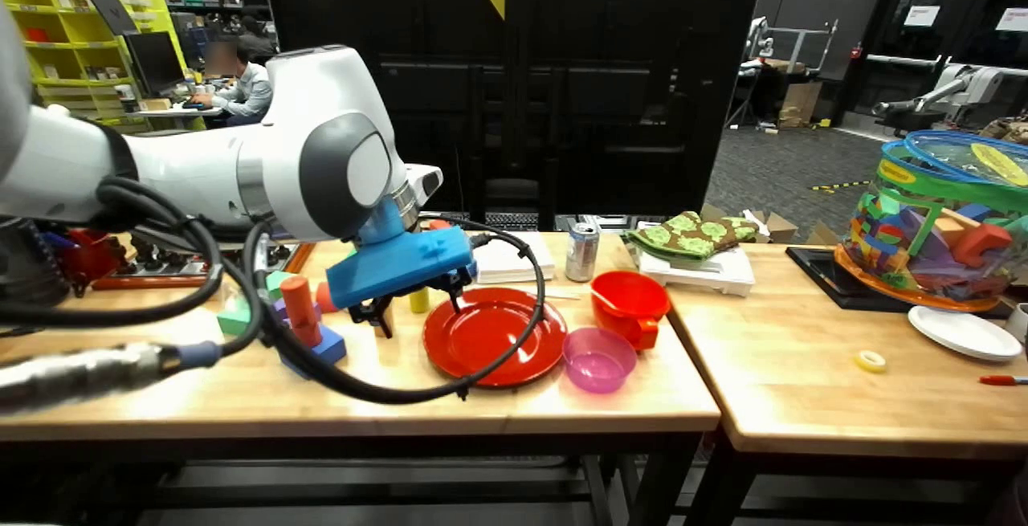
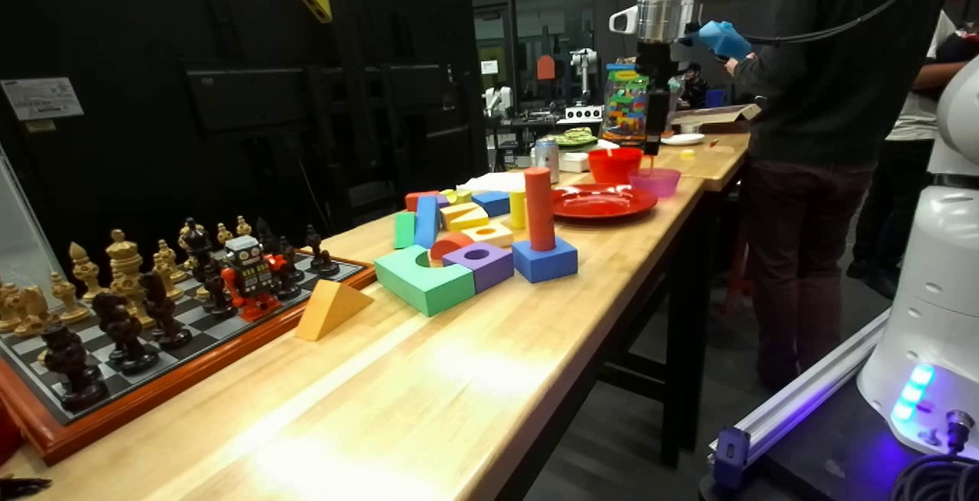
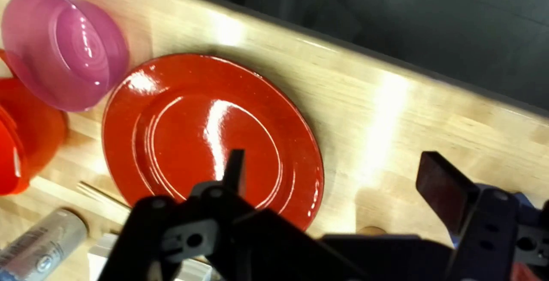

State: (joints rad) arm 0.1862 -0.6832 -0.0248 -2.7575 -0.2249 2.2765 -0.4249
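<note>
Nearest, in the wrist view, the black two-fingered hand (image 3: 336, 171) is spread wide with nothing gripped. Beneath it, left of the frame's centre, the glossy red round plate (image 3: 193, 143) is laid flat on the pale wooden table (image 3: 343, 92), its lower edge partly hidden by the hand. Its material cannot be told; it is judged stiff, fairly light and slippery, so its rim is best pinched squarely, at the edge toward the frame's right. Farther off, at the upper left, the translucent pink plastic bowl (image 3: 30, 45) is set close beside the plate, so that side is better avoided.
</note>
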